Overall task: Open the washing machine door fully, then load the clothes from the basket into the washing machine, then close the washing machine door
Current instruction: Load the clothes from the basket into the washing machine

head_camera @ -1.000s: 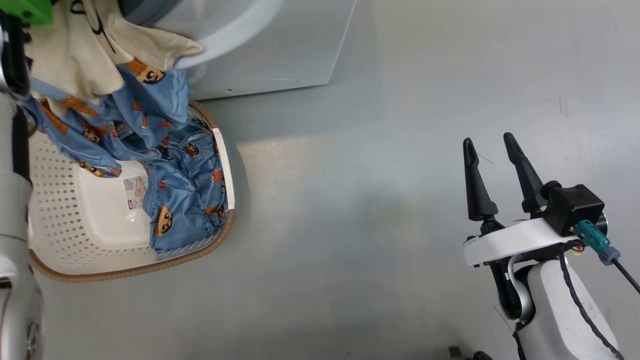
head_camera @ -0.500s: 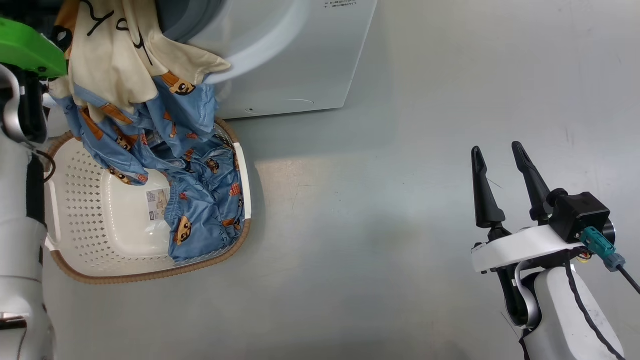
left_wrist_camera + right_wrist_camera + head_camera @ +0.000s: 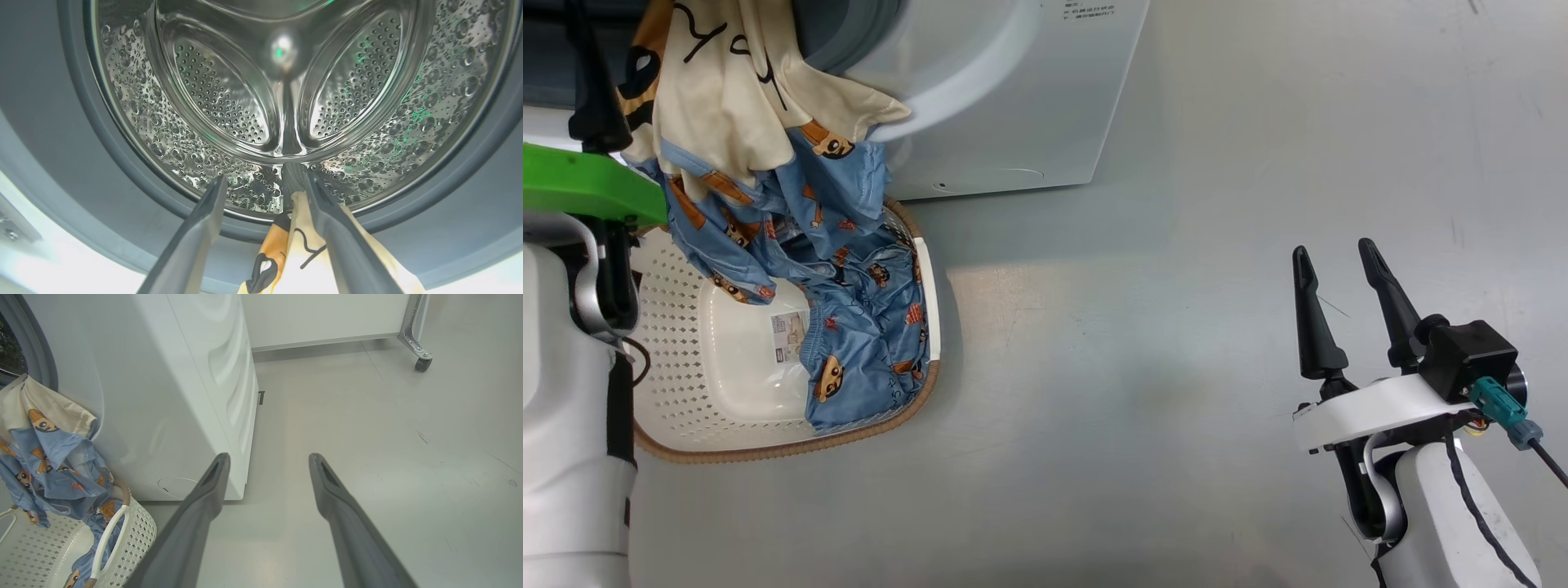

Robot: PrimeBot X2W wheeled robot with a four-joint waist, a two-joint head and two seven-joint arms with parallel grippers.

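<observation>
Grey floor (image 3: 1176, 327), smooth and faintly scuffed, carries the washing machine (image 3: 1013, 106) and, just beside its front lower edge, the basket (image 3: 686, 384).

- **Washing machine:** the mouth stands uncovered. The left wrist view looks straight into the steel perforated drum (image 3: 282, 81), which is ringed by the grey seal (image 3: 61, 122).
- **Clothes (image 3: 768, 163):** one bundle hangs from the lower lip of the mouth down into the basket. The cream and orange piece (image 3: 294, 249) lies uppermost, over the lip. The blue printed garments trail below it and pile against the basket wall at the robot's right, partly covering the label (image 3: 788, 335) on the basket's bottom.
- **Left gripper (image 3: 263, 179):** held at the mouth with its fingers pointing into the drum and spread wide. The cream and orange piece rests along the inner side of one finger and is not pinched between the two.
- **Right gripper (image 3: 1331, 247):** well apart from the basket, over bare floor. Its fingers are spread wide and it holds nothing.
- **Background, right wrist view:** a caster (image 3: 423, 363) on a metal leg stands past the machine's far side.
</observation>
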